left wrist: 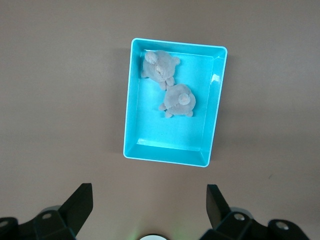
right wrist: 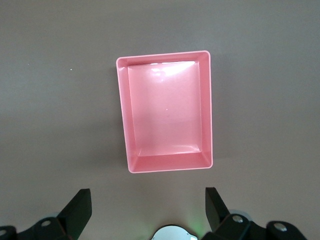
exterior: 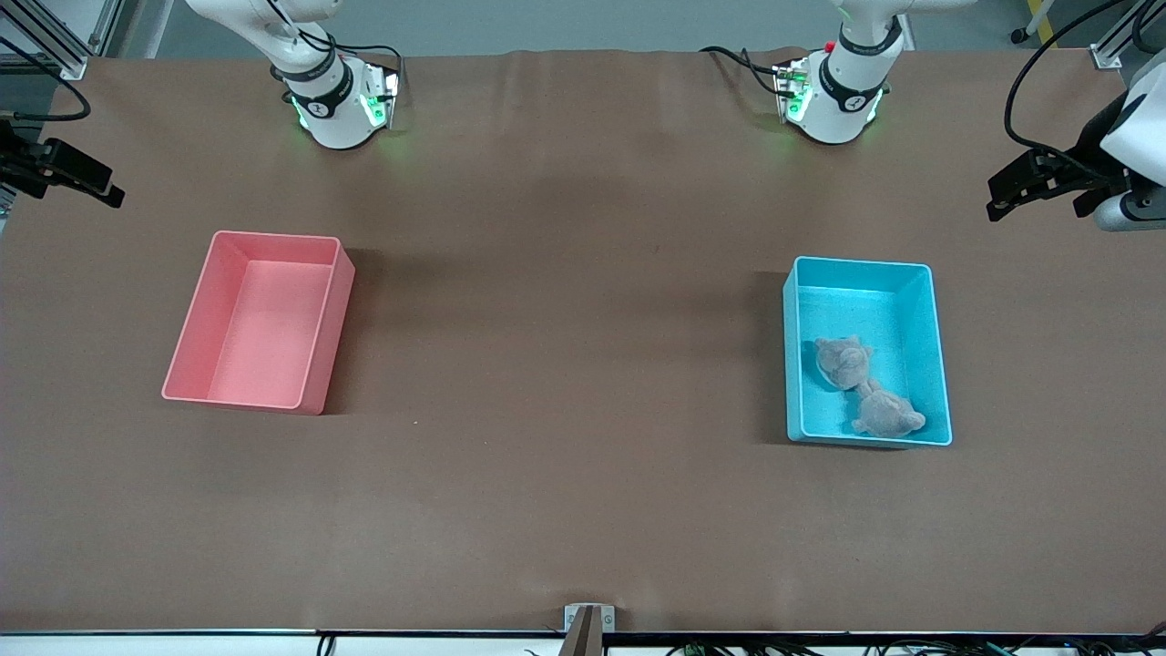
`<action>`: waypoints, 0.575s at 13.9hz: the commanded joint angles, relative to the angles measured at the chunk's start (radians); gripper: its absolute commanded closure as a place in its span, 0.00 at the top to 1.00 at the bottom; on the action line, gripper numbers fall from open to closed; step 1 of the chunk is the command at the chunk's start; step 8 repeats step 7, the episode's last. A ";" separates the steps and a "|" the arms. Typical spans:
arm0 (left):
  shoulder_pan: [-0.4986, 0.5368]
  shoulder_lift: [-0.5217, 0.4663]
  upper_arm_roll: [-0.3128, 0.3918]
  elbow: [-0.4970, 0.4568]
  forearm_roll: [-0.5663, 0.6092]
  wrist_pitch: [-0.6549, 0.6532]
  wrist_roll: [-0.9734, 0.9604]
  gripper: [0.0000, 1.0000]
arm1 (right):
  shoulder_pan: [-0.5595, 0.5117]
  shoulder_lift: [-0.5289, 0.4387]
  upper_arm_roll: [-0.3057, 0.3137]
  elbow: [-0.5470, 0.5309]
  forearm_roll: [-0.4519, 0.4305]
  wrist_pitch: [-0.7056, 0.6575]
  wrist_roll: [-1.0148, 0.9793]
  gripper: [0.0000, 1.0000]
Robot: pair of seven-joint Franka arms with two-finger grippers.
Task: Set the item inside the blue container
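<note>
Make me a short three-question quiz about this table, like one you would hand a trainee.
1. True or false: the rectangular pink plastic bin holds a toy.
2. How many small grey plush toys lie in the rectangular light-blue plastic bin? A) one B) two C) three
3. Fill in: the left gripper and the right gripper both stand ____, holding nothing.

Key
1. False: the pink bin has nothing in it.
2. B: two, touching each other, toward the bin's end nearer the front camera.
3. Open: each waits at its own end of the table.
</note>
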 commanded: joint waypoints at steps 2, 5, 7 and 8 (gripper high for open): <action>-0.006 0.005 -0.001 0.016 0.007 -0.001 0.022 1.00 | -0.001 -0.028 0.002 0.006 -0.014 -0.009 -0.044 1.00; -0.005 0.003 -0.019 0.018 -0.025 -0.001 0.064 1.00 | -0.004 -0.028 -0.004 0.028 -0.017 -0.044 -0.097 1.00; -0.005 0.005 -0.019 0.018 -0.039 -0.001 0.045 1.00 | -0.004 -0.027 -0.004 0.052 -0.017 -0.076 -0.097 1.00; -0.005 0.005 -0.019 0.018 -0.039 -0.001 0.045 1.00 | -0.004 -0.027 -0.004 0.052 -0.017 -0.076 -0.097 1.00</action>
